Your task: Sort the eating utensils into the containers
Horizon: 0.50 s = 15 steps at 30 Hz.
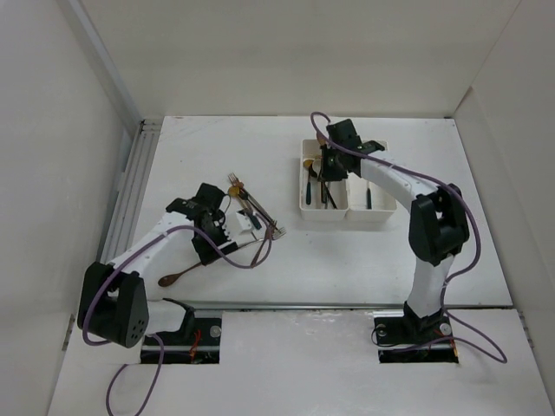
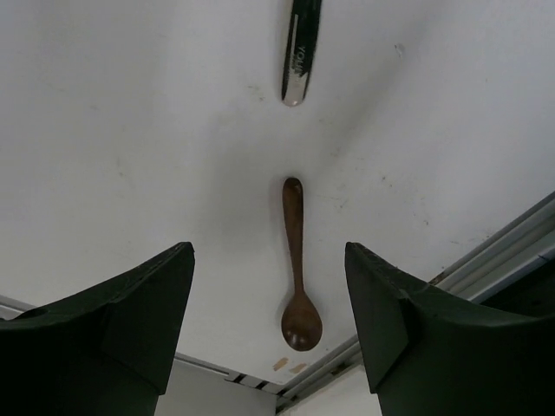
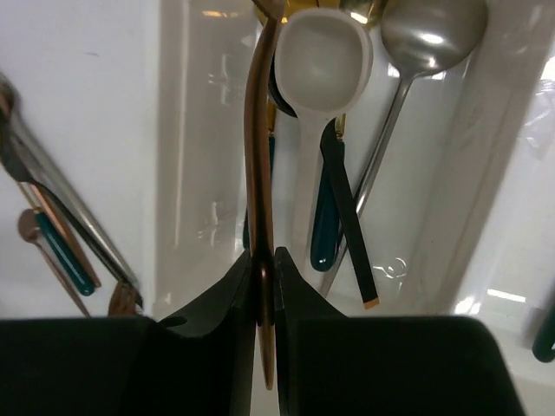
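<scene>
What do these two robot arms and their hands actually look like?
The left arm and right arm match: white rounded segments between bulky black joints, each trailed by a loose purple cable. The left hand and right hand each end in two matte black, wedge-shaped fingers.

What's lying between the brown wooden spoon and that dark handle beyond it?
Nothing. In the left wrist view, only bare white table separates the wooden spoon from the dark handle.
</scene>
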Available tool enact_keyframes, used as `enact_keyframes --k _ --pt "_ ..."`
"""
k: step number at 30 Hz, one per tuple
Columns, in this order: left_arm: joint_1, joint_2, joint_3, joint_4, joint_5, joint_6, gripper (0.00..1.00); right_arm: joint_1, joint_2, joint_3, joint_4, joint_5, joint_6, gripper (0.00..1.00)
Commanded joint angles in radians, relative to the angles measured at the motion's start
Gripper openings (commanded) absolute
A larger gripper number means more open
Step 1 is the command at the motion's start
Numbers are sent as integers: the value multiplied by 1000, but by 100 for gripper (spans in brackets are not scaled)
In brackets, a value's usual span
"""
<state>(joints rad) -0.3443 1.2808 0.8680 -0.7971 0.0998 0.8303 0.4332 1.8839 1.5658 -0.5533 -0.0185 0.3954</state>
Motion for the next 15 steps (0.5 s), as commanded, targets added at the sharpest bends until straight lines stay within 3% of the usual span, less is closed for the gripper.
enact_keyframes --k 1,5,6,9,15 --pt "-27 -37 -64 35 -58 53 67 6 49 34 20 3 -4 8" --pt "-36 -18 -122 59 -124 78 68 -4 93 80 -5 2 5 22" --pt "-36 -18 -135 59 -135 78 68 -4 104 80 -5 2 5 33" --pt "-36 -9 -198 68 -181 113 67 -4 92 67 -5 -8 5 54" --pt "-26 1 -279 124 -242 142 64 -4 44 43 -5 -8 -13 59"
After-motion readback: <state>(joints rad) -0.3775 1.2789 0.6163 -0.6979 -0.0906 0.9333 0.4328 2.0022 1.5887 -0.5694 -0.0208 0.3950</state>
